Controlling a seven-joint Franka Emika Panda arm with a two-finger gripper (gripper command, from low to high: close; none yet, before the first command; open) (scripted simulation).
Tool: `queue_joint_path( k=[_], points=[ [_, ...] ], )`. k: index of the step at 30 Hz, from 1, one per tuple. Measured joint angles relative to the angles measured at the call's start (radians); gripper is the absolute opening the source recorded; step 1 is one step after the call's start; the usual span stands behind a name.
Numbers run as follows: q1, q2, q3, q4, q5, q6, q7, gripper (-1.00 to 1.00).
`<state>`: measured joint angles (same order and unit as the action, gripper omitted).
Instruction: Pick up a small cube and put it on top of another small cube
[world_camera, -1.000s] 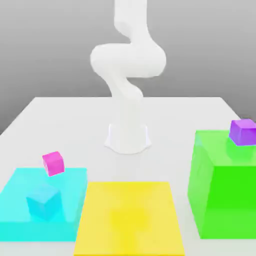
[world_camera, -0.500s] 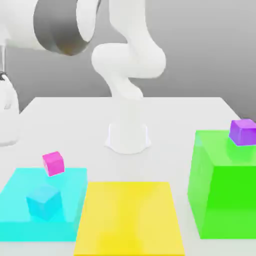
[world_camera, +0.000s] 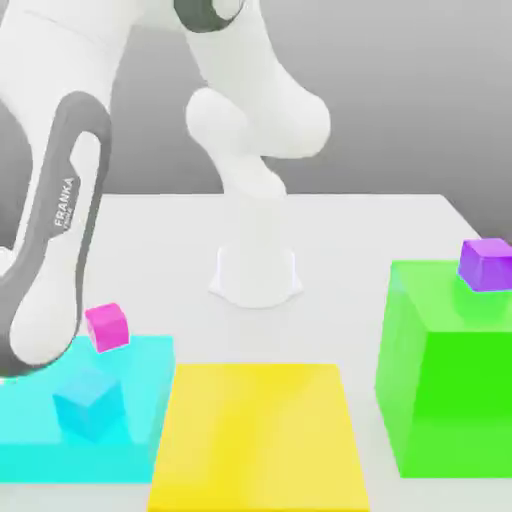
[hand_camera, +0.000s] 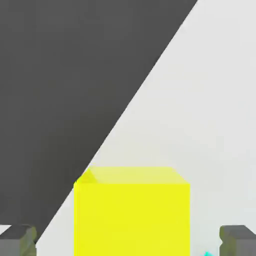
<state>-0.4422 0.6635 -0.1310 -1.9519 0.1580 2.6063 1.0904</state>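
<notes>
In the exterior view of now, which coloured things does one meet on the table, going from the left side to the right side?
Cyan block → yellow flat block → green block. The small cubes overlap blocks, so I leave them out.

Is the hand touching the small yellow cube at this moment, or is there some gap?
Apart. The hand view shows the open hand around the yellow cube, with a pale gap on both sides.

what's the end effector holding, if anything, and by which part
Nothing is held: the small yellow cube shows between the end effector's open fingers, with a gap on either side.
</notes>
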Motion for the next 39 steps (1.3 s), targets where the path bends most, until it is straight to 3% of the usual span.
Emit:
queue_joint_path(
  k=[5,10,23,36,39],
  points=[
    [-0.001,0.009,0.001,0.002,0.005,0.008,-0.004,-1.0],
    [0.02,-0.127,-0.026,-0.037,-0.019,-0.09,0.018,-1.0],
    [0.068,-0.6,-0.132,-0.444,-0.143,-0.148,0.371,-1.0],
    [-0.058,-1.081,-0.081,-0.861,-0.284,-0.206,0.76,-1.0],
    [-0.074,-1.074,-0.079,-0.918,-0.289,-0.141,0.791,-1.0]
  ],
)
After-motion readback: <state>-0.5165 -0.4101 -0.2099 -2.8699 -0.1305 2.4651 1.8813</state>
